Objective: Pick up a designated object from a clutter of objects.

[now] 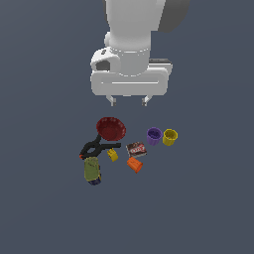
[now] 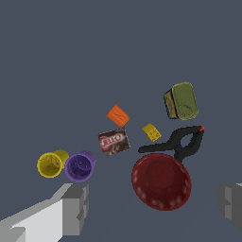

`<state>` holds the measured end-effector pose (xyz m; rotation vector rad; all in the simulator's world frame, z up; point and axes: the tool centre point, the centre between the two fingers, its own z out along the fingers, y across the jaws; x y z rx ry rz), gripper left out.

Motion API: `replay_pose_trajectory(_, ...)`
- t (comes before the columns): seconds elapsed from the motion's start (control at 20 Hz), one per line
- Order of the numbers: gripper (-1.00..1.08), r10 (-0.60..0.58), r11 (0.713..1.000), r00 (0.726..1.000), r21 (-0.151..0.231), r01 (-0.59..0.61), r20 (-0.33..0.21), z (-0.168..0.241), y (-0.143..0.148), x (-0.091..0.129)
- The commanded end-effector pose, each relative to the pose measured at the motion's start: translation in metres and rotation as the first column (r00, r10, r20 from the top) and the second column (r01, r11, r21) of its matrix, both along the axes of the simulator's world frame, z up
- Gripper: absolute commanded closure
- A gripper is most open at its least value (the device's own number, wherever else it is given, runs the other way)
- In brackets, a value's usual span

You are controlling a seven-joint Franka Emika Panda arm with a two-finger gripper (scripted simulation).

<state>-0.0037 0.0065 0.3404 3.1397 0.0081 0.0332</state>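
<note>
The small bright orange cup [image 1: 134, 164] lies on its side at the near edge of the clutter, just in front of the dark red box [image 1: 137, 149]; in the wrist view the orange cup [image 2: 117, 115] sits beyond the box [image 2: 114, 142]. My gripper [image 1: 129, 101] hangs high above the group, behind the red bowl [image 1: 111, 129], open and empty. In the wrist view its grey fingers [image 2: 75, 208] stand wide apart. The purple cup [image 1: 154, 135] and yellow cup [image 1: 170, 137] stand side by side at the exterior view's right.
A black clamp [image 1: 94, 147] with a red tip, a small yellow block [image 1: 113, 155] and an olive can [image 1: 92, 171] standing upright are at the exterior view's left of the orange cup. All rest on a flat dark grey floor.
</note>
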Motion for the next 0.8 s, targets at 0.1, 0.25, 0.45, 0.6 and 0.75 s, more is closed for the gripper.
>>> replay_pose_trajectory(0.1,-0.92,0.004,1.000,1.000,-0.001,-0.004,0.001,0.0002,0.0005,0.0003)
replay_pose_trajectory(0.25,-0.92,0.027,1.000,1.000,-0.009,-0.027,0.003,0.0013,0.0028,0.0019)
replay_pose_trajectory(0.45,-0.92,0.057,0.998,0.998,-0.020,-0.057,0.007,0.0046,0.0063,0.0035)
replay_pose_trajectory(0.6,-0.92,0.058,0.998,0.998,-0.022,-0.058,0.008,0.0064,0.0069,0.0031)
replay_pose_trajectory(0.75,-0.92,0.061,0.998,0.998,-0.021,-0.061,0.008,0.0045,0.0066,0.0038)
